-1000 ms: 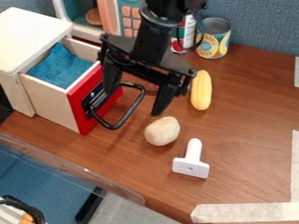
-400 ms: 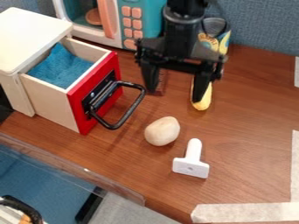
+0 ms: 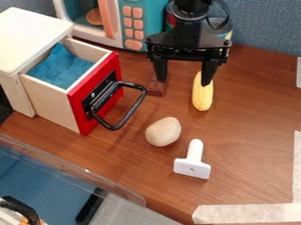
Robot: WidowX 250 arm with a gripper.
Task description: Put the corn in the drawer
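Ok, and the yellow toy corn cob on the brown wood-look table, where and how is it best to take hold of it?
Probably around the middle of the yellow toy corn cob, coming down from above, with the open black two-finger gripper closing across its long sides. It is long and slim, lies flat, and runs lengthwise away from the camera.

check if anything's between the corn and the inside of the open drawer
Yes: a brown block lies between the corn and the drawer, whose black handle and red front also stand in the way. The corn likely needs lifting over them.
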